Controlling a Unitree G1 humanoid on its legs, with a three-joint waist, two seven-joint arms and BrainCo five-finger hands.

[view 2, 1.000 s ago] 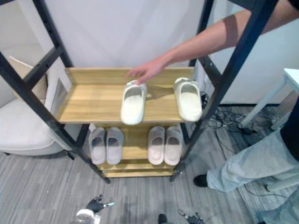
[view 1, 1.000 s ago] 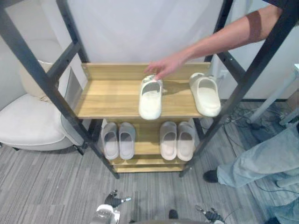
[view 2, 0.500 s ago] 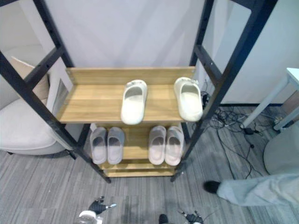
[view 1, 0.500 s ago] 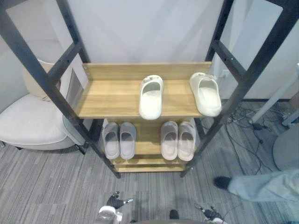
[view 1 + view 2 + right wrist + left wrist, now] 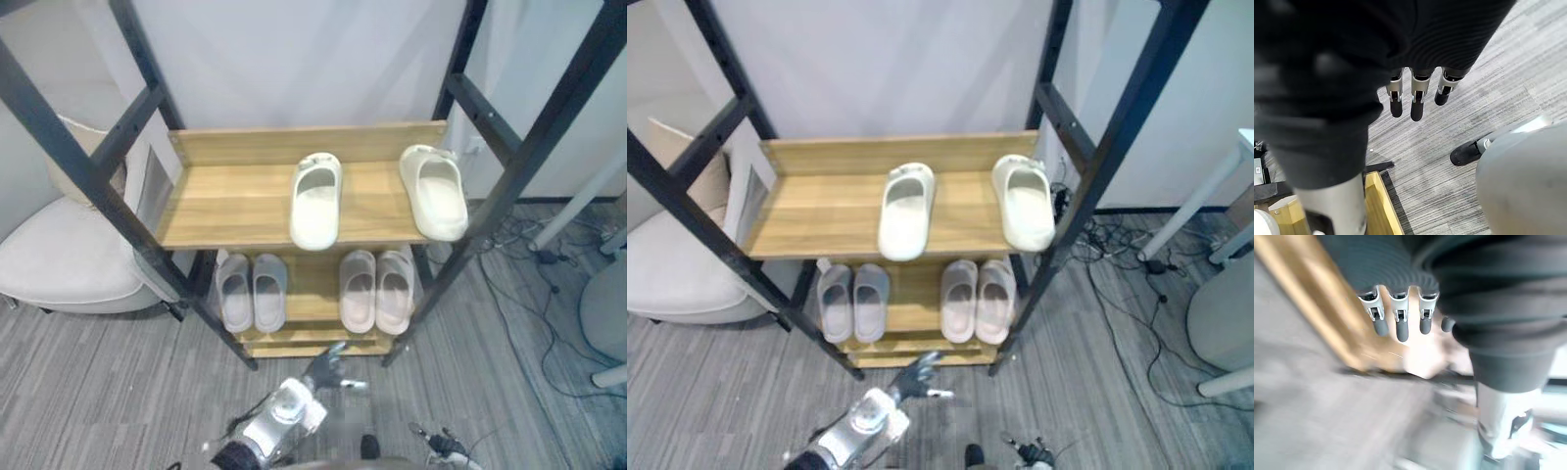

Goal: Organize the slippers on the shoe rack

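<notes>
The shoe rack (image 5: 245,208), wooden shelves in a black metal frame, stood on the grey carpeted floor (image 5: 108,392) with a white armchair (image 5: 59,259) just beside its left side. On the top shelf (image 5: 230,206) lay two cream slippers, well apart. The middle cream slipper (image 5: 315,201) sat right of the shelf's centre, its toe toward the back board and its heel at the front edge. The right cream slipper (image 5: 434,193) lay at the right edge, its heel at the front right corner.

On the lower shelf (image 5: 312,294) two pale grey pairs lay side by side with their toes to the back. The left grey pair (image 5: 251,292) was near the left edge and the right grey pair (image 5: 376,291) near the right edge. In each pair the slippers touched or nearly touched.

The left hand (image 5: 328,369) hung in front of the rack's bottom edge, apart from every slipper. Its fingers (image 5: 1402,328) were straight and loosely spread, holding nothing, with a blurred wooden edge of the rack beyond them. The right hand (image 5: 1417,105) hung low above the floor near a wooden corner of the rack, its fingers also straight and empty.
</notes>
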